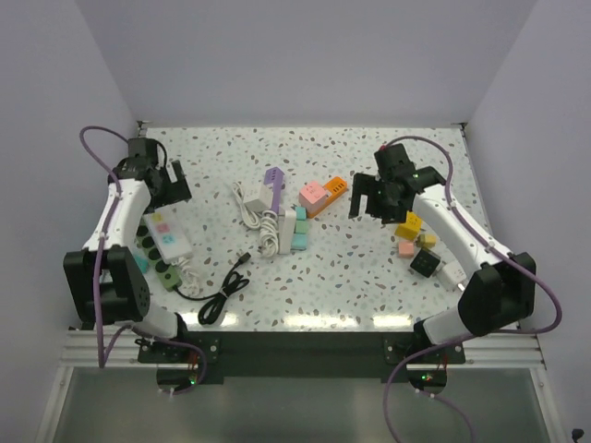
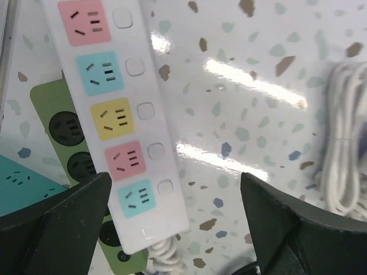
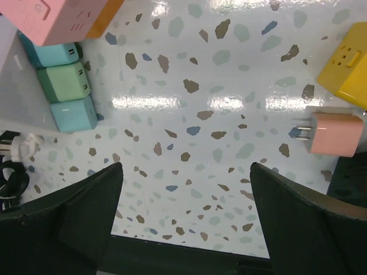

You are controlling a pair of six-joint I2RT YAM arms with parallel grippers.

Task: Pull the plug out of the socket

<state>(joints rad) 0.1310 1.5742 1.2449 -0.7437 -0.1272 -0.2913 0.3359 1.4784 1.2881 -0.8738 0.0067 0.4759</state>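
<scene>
Tabletop [image 1: 369, 286] holds everything; we judge this the approach step. Left gripper [image 2: 176, 183] hangs released over the coloured strip [image 2: 114, 114] at left, right gripper [image 3: 186, 172] released over bare surface. Between them, the white strip [image 1: 287, 221] carries three cube plugs [image 3: 64, 86]; next, the left must shift right and clench one.

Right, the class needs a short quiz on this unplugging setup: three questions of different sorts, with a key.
1. True or false: the left gripper is shut on the white power strip.
2. Left wrist view: of the five coloured sockets showing on that strip, the middle socket is: A yellow, B green, C orange.
3. Right wrist view: are the prongs of the pink adapter inside a socket?
Key: 1 false, its jaws stand open. 2 A. 3 No, the prongs are bare; it lies loose on the table.
</scene>
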